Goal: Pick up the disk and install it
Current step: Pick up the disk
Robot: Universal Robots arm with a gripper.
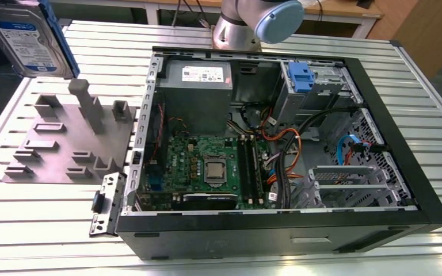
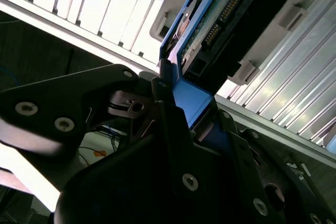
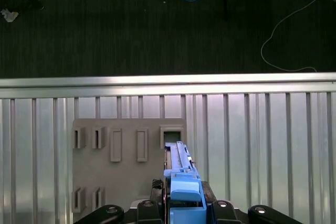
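Now the gripper (image 2: 181, 106) has its jaws closed on the disk (image 1: 29, 40), lifted at ten o'clock from the computer case (image 1: 282, 227); pick-up seems done, installing needs careful alignment.

Claw (image 3: 185, 204) tight on the disk (image 3: 184, 183), aloft

Bright, even light; the table (image 2: 79, 9) glares white in the second wrist view, the gripper (image 2: 181, 95) lies in shadow.

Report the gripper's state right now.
Gripper: closed, holding the disk by its blue carrier frame.
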